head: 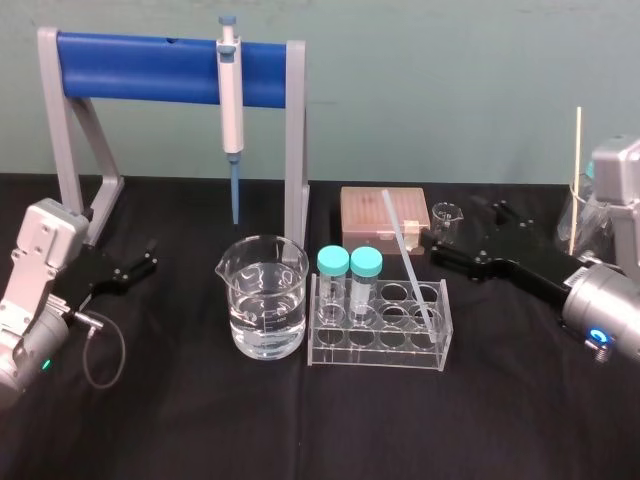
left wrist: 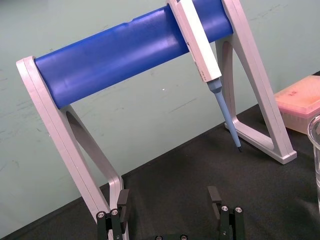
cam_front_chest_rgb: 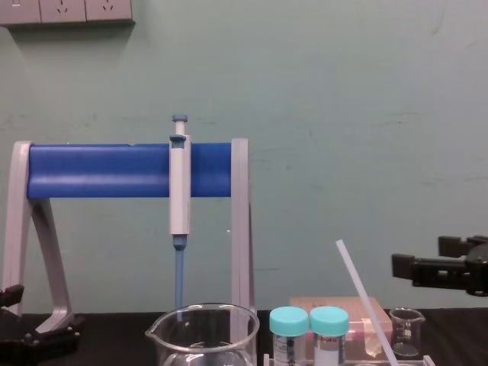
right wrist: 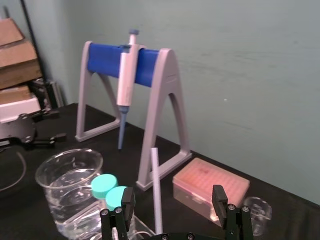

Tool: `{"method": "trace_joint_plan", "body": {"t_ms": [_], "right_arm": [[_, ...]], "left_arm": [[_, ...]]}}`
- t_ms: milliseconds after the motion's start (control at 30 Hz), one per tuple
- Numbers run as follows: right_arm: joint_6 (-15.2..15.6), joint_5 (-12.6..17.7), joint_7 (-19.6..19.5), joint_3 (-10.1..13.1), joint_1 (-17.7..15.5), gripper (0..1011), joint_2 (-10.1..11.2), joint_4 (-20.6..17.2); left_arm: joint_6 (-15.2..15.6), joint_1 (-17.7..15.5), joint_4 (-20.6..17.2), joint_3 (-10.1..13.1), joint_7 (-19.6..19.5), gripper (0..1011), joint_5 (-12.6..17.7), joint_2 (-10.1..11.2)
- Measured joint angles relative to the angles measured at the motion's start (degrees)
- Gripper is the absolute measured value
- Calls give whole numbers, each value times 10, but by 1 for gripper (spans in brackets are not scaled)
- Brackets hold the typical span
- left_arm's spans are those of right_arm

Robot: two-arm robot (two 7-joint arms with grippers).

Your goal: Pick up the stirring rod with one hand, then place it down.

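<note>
Stirring rod leans tilted in the clear tube rack at mid desk, toward the front edge. Its lower end sits in a hole on the rack's right side, and its upper end points back-left toward the pink tip box behind. Right gripper hovers at the right side of the desk, near the rack's back right corner. Its jaws are released w/ a wide gap, nothing btw. them. Left gripper is near the left edge, by the foot of the pipette stand, jaws also released, holding nothing. Beaker w/ water stands just left of the rack.
</note>
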Motion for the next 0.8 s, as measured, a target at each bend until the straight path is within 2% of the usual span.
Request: {"method": "trace_joint_plan", "body": {"t_ms": [367,800], "right_arm": [[25,-29,22,-23,40,1002,-24,31],[37,-59,35,-45,87,1003,-54,80]], "left_arm": [[0,0,0,0,0,1000,0,0],[0,0,0,0,0,1000,0,0]]}}
